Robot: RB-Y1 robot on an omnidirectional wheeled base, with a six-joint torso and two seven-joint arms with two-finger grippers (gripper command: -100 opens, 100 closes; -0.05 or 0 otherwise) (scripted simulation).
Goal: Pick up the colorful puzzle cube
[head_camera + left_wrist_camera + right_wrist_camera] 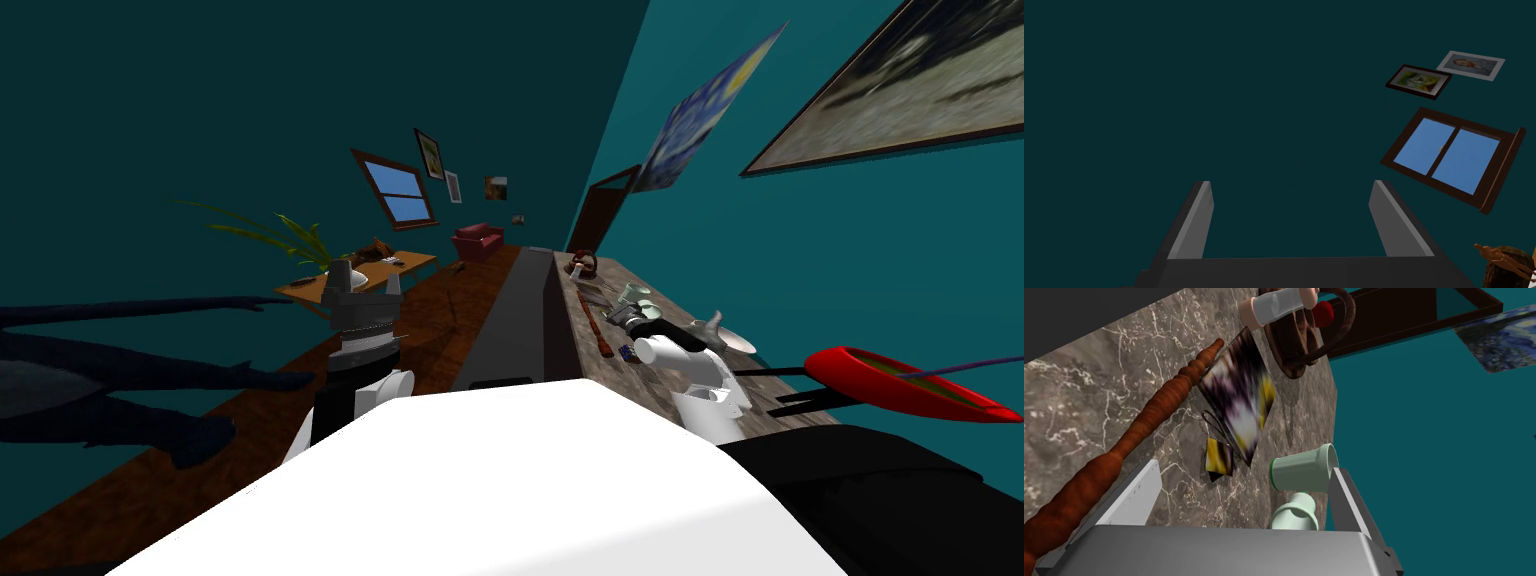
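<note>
text: none legible | labels: none | numbers: none

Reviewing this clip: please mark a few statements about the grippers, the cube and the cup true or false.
1. The right gripper is shut on the cube. False: its fingers stand apart, and the cube lies free on the marble counter.
2. The left gripper is open. True.
3. The pale green cup stands upright. False: it lies on its side.
4. A brown turned stick lies on the marble counter near the cube. True.
</note>
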